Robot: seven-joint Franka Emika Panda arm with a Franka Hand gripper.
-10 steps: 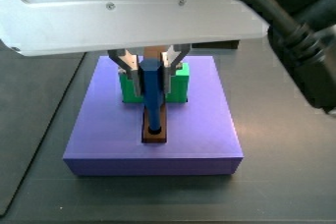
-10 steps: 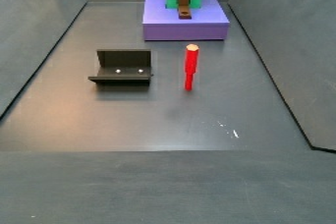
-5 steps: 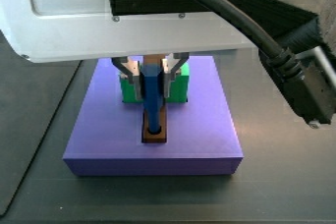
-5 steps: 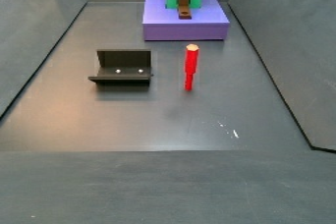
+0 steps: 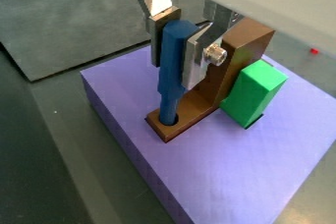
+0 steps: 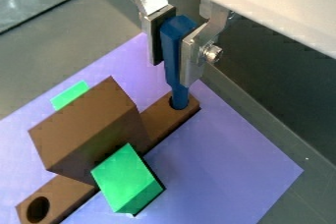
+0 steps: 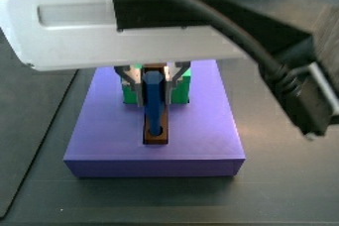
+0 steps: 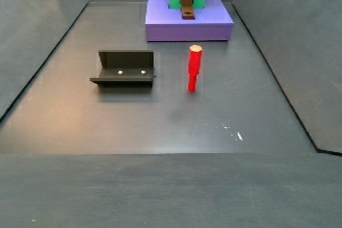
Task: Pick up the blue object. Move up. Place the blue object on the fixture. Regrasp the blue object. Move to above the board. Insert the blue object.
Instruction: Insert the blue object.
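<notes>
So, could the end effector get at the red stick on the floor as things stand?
Probably not right away: the end effector is over the purple slab, its fingers closed on the blue peg standing in the board. The red stick stands apart with open floor around it.

You get even, soft light and faint shadows; the gripper (image 5: 184, 46) shows sharp, though the arm (image 7: 146, 27) looms blurred and pale.
</notes>
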